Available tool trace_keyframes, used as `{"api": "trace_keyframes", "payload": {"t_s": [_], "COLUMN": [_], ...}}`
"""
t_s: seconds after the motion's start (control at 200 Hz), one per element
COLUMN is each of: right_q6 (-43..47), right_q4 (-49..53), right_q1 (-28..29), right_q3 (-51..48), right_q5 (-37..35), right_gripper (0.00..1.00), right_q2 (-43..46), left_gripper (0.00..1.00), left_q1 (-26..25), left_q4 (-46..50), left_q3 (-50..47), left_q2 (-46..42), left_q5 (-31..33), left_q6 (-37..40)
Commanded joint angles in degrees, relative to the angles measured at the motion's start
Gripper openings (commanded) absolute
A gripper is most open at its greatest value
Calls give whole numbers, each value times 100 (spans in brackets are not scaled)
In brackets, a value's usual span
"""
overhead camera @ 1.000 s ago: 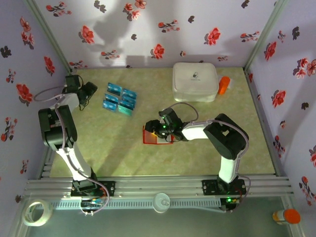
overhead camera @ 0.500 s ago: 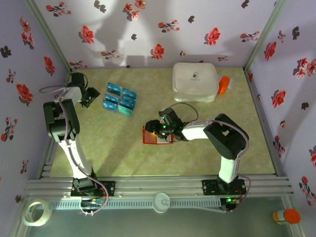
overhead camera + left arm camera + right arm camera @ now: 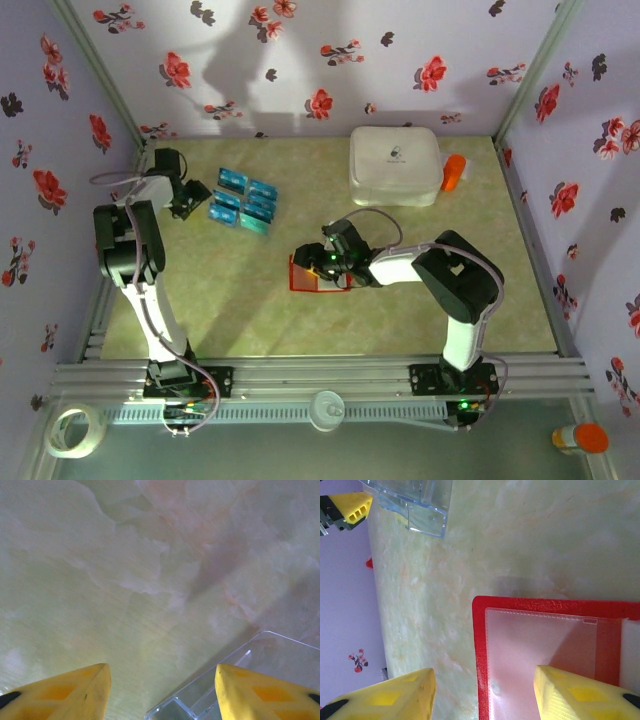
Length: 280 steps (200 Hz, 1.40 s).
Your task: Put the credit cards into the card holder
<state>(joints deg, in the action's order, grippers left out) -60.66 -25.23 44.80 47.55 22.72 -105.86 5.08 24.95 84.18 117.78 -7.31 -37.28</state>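
Top view: my left hand sits just left of the credit cards, which lie in slanted rows at the far left of the table. The left arm is clearly nearer them. My right hand hangs over the red card holder mid-table.

Left wrist: fingers partly apart, nothing between them; a clear plastic tray lies ahead to the right.

Right wrist: fingers apart, gripping nothing, astride the open holder's edge.

Seven blue and teal credit cards are counted, as far as can be told. One red card holder is tallied, one white rounded box, one orange item, one tape roll.
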Motion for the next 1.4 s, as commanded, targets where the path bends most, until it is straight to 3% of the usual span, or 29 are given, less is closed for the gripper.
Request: {"api": "trace_keyframes", "payload": {"t_s": [0.0,0.58,1.0,1.395], "right_q6": [-93,-147,-129,-74], "right_q4": [45,-34,50,111], "right_q1": [30,38,39,21], "right_q3": [-148,-101,-69,-96], "right_q5": [-23,-29,-89,-160], "right_gripper": [55,55,55,55], "right_q2": [0,-118,-136,-157], "left_gripper": [56,55,54,53], "left_q1": [-113,-527,-1418,-2280], "left_q4": [244,-993,-2237,-3064], "left_q3": [-288,-1993,-3091,-3346], "left_q2": [-122,-838,-1214,-1143], "left_q5": [-87,-634,-842,-842], "left_q6": [177,-511,-1456,-2188]}}
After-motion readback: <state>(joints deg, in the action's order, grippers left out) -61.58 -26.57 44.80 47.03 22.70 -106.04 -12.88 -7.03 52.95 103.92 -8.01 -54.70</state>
